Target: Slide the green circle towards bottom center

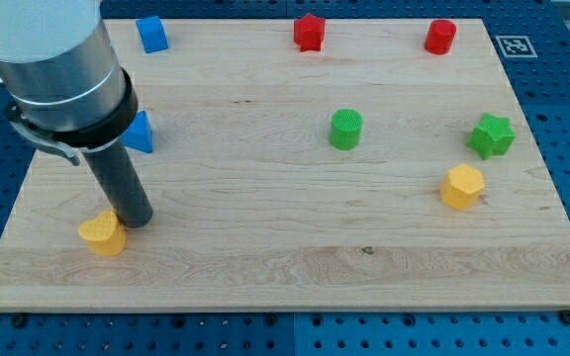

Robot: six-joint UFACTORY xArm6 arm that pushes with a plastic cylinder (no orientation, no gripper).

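Observation:
The green circle point(345, 130) stands upright right of the board's middle. My tip point(137, 222) rests on the board at the lower left, far to the left of the green circle. The tip touches or nearly touches the right side of a yellow block point(102, 234). The arm's grey body covers the upper left corner of the view.
A blue block point(151, 34) is at the top left and a blue triangle point(141, 133) is partly hidden behind the arm. A red star point(309, 32) and a red block point(440, 37) are along the top. A green star point(491, 135) and a yellow hexagon point(461, 187) are at the right. The wooden board point(285, 267) ends at the blue perforated table.

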